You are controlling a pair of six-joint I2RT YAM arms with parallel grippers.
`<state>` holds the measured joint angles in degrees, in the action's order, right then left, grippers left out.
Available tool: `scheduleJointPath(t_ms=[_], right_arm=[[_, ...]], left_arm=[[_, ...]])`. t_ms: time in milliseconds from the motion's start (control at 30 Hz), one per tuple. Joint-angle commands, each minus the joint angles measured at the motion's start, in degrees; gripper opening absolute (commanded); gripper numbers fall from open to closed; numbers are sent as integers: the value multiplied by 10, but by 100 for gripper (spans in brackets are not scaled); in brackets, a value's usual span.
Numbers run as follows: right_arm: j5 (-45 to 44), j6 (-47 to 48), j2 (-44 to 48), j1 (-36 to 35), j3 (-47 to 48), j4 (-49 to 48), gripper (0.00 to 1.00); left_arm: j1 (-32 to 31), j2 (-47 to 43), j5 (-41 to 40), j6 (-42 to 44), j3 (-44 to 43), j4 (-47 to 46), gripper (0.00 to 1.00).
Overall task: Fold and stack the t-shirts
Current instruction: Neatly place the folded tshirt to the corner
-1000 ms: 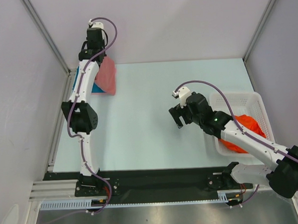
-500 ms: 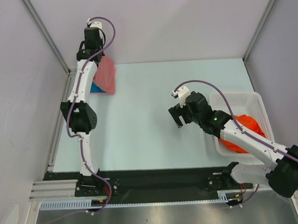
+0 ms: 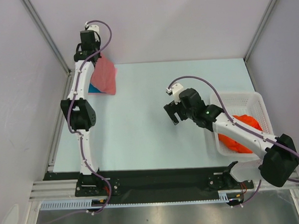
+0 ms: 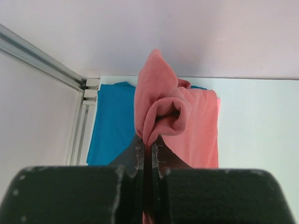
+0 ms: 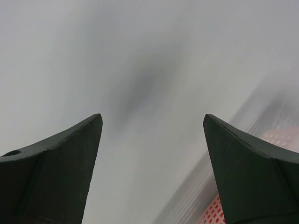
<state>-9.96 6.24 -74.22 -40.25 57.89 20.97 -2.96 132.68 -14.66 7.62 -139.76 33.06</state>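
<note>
Salmon-red t-shirt pinched in left end effector, over teal-blue t-shirt.

Mid-table open — basket walls right edge, t-shirts far-left corner.

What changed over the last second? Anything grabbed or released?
The left gripper, shut on the salmon t-shirt throughout, moved slightly left, taking the cloth with it. The right gripper, open and empty, drifted a little left, away from the basket. Nothing grabbed or released. The teal t-shirt, basket and orange-red t-shirt stayed put.
</note>
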Motion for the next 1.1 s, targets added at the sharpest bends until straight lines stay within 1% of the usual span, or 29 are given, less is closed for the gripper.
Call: scheduleJointPath(t_ms=[0, 133, 333, 400, 733, 867, 967, 1067], right_arm=[[6, 3, -17, 3, 35, -14, 94], [7, -2, -40, 3, 49, -16, 94], [13, -4, -80, 3, 74, -17, 94], [15, -5, -91, 2, 85, -19, 94], [18, -11, -153, 5, 124, -20, 94], [18, -15, -175, 7, 142, -19, 94], [19, -18, -189, 7, 153, -15, 94], [16, -23, -197, 7, 158, -12, 94]], left_arm=[[7, 7, 29, 23, -36, -55, 0], [17, 24, 25, 27, -38, -63, 0], [28, 35, 30, 42, -36, -107, 0], [52, 42, 39, 38, -35, -116, 0], [74, 85, 98, 43, -47, -149, 0], [75, 103, 96, 44, -47, -157, 0], [84, 114, 86, 35, -44, -163, 0], [99, 122, 94, 30, -46, -168, 1]])
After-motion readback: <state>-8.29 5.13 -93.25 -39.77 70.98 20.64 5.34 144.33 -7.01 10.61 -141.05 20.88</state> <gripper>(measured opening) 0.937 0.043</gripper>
